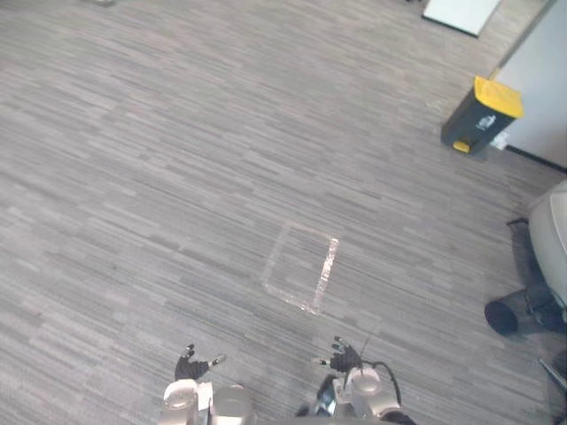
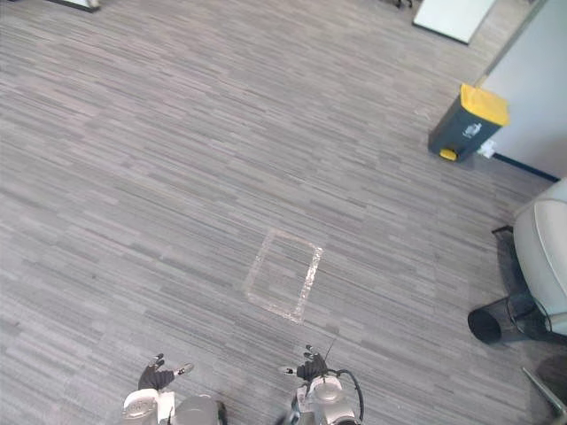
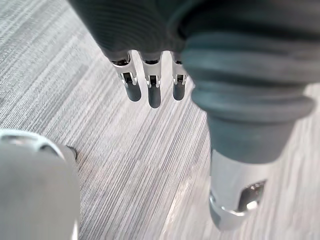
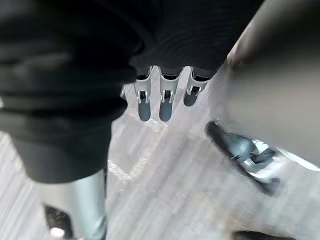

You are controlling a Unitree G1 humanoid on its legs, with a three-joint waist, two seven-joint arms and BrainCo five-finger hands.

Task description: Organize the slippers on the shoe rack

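Left hand [image 1: 188, 365], right hand [image 1: 344, 359]: hang straight-fingered and empty above carpet [image 1: 177, 177]; looks like the search step, needs a turn to find slippers and rack.

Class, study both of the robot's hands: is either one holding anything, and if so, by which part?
Nothing is held. The left hand and the right hand both hang with straight fingers above the grey floor.

Probably an office: grey carpet floor [image 1: 177, 177], yellow-lidded bin [image 1: 481, 116].
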